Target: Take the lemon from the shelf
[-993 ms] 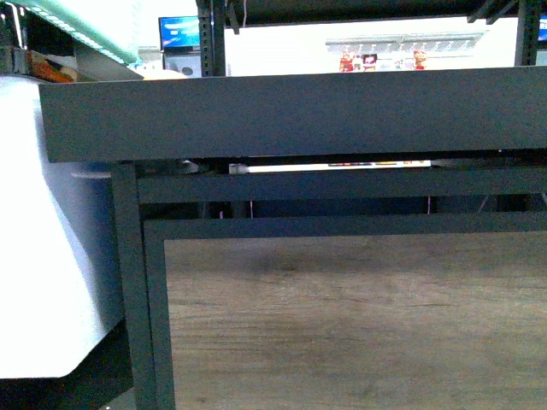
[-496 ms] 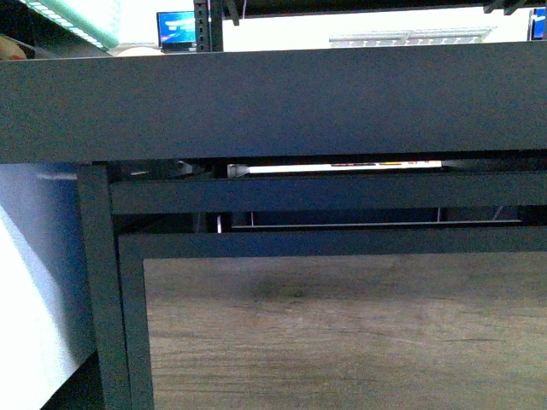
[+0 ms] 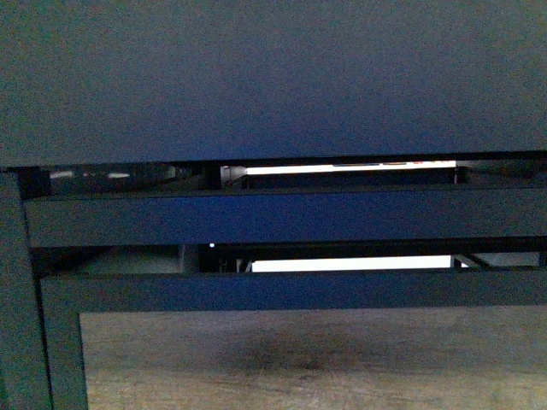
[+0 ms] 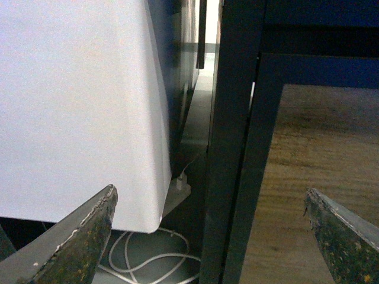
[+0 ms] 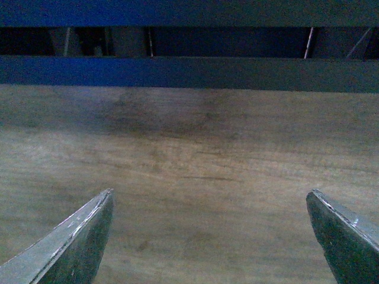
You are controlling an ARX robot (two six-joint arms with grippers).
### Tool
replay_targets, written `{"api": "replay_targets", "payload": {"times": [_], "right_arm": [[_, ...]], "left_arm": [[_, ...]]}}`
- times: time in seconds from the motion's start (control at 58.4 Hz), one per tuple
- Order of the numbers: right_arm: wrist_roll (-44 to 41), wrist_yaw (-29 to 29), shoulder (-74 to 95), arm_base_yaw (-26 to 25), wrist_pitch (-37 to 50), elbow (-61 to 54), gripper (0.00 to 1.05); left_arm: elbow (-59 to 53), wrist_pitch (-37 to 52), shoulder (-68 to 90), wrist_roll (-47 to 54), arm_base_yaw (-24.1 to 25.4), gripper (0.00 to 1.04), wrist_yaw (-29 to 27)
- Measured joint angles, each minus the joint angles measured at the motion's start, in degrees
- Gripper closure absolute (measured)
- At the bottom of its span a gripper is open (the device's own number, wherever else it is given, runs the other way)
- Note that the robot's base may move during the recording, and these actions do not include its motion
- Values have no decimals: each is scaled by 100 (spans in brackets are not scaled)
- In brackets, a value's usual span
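Shelf (image 3: 273, 85): dark rim fills the front view, near. Lemon: unseen in all 3 views. Left gripper (image 4: 208, 195), right gripper (image 5: 208, 195): jaws spread wide, empty. Progress: nothing picked; locating, reach and grasp all left

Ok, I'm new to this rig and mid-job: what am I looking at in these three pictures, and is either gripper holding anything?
It is a robot with two arms, each ending in a two-fingered gripper. The front view comes from a camera on its body, close up against the shelf: a dark tray edge fills the top, crossbars sit below it, and the wood-grain panel is at the bottom. The other two pictures come from wrist cameras. The left gripper is open and empty, facing the shelf's corner post, with a white object beside it and a white cable on the floor. The right gripper is open and empty too, facing the panel. The lemon shows in no view.
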Motion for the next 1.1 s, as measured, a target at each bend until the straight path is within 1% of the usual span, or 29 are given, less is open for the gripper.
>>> {"api": "replay_targets", "payload": {"times": [1.095], "right_arm": [[0,2,4,0,0,0,7]], "left_arm": [[0,0,7,0,0,8,0]]}}
